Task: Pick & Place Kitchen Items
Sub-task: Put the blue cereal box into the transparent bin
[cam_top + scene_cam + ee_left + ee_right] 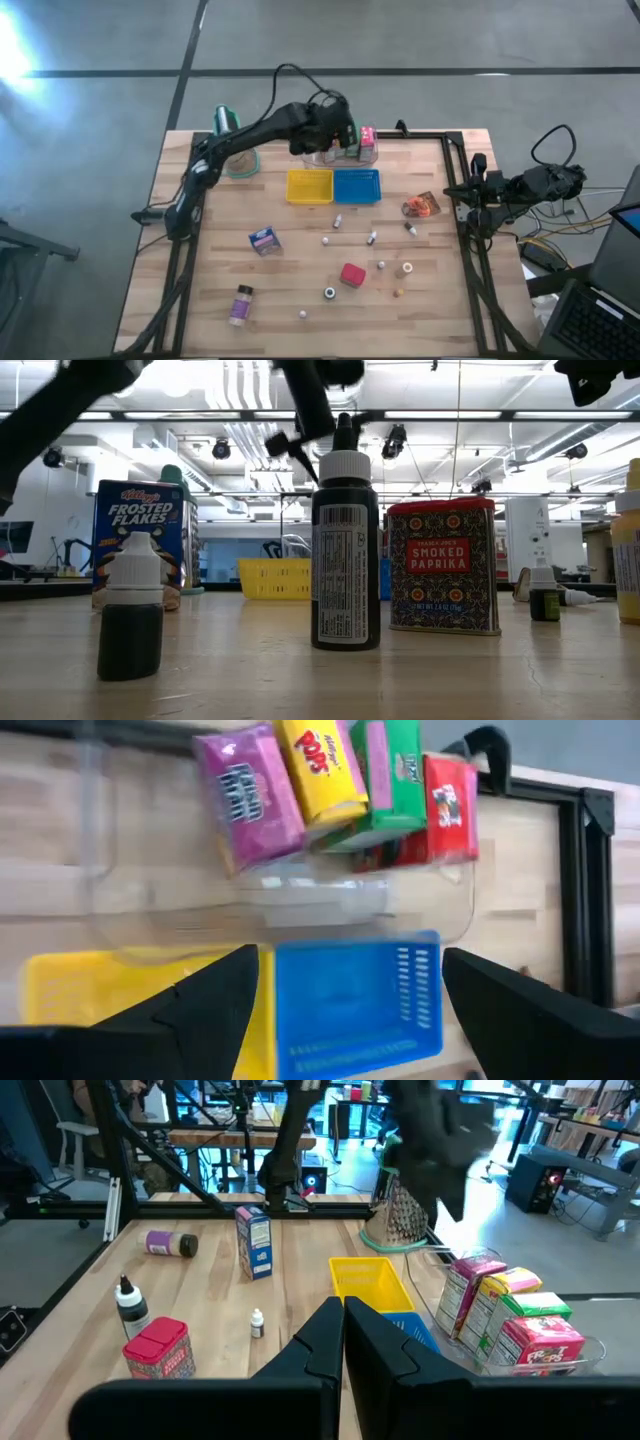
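Note:
Pink [245, 795], yellow [320, 765], green [390, 765] and red [450, 805] cartons stand side by side in a clear bin [430, 925] at the table's far edge. My left gripper [350, 960] hovers open above the bin and the trays, touching nothing; the high view shows my left gripper [335, 140] there too. On the table stand a blue carton [265, 240] and a red block [351, 275], and an orange pouch [421, 205] and several tiny bottles lie there. My right gripper [343, 1330] waits shut at the table's right edge.
A yellow tray [309, 186] and a blue tray [357, 186] sit just in front of the bin. A teal-topped, green-rimmed grater [240, 162] is at the far left, and a purple jar [241, 303] lies at the near left. Black frame rails [450, 140] edge the far right corner.

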